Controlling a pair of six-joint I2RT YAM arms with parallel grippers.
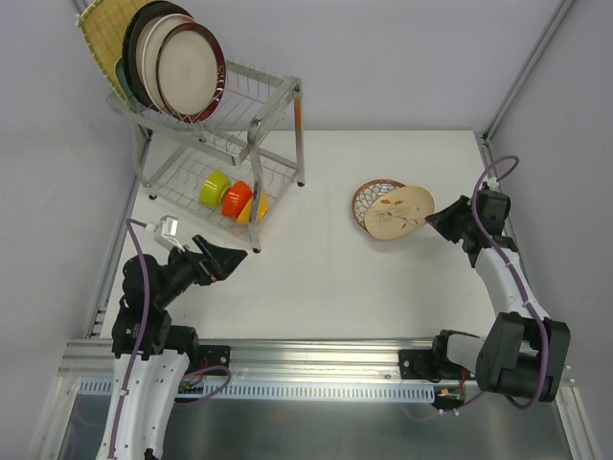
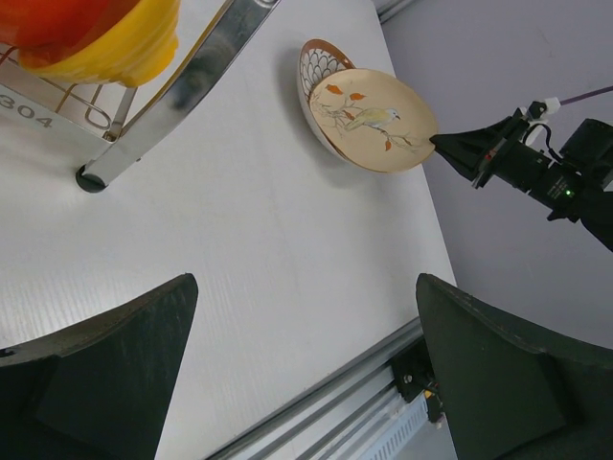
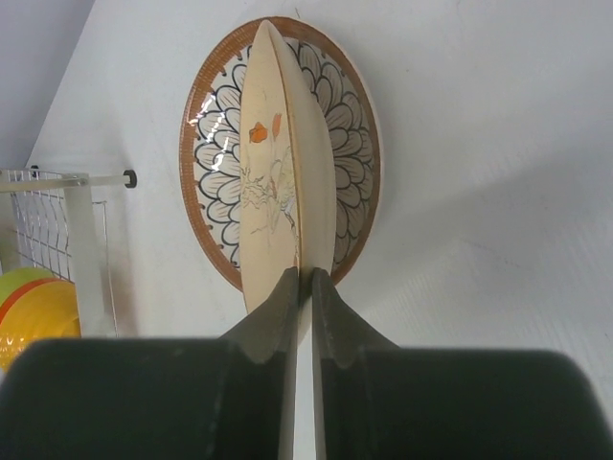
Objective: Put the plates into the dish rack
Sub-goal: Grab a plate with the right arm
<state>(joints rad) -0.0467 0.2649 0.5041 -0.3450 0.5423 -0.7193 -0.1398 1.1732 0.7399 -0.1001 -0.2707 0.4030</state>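
The silver wire dish rack [image 1: 273, 96] stands at the back left; its top tier holds the yellow woven plate [image 1: 101, 34], a teal plate edge and round dark-rimmed plates [image 1: 187, 67]. My right gripper [image 1: 433, 219] is shut on the rim of the cream floral plate [image 1: 399, 212], held tilted over the petal-pattern plate [image 1: 368, 196] lying on the table. In the right wrist view my fingertips [image 3: 287, 292] pinch the floral plate [image 3: 278, 192] edge-on above the petal plate [image 3: 354, 163]. My left gripper [image 1: 233, 259] is open and empty near the rack's front leg; both plates show in its wrist view [image 2: 374, 120].
Green, orange and yellow bowls [image 1: 230, 196] sit on the rack's lower tier; the orange and yellow ones show in the left wrist view [image 2: 96, 38]. The rack's front leg [image 2: 144, 134] stands close to my left gripper. A metal rail [image 1: 316, 359] runs along the table's near edge.
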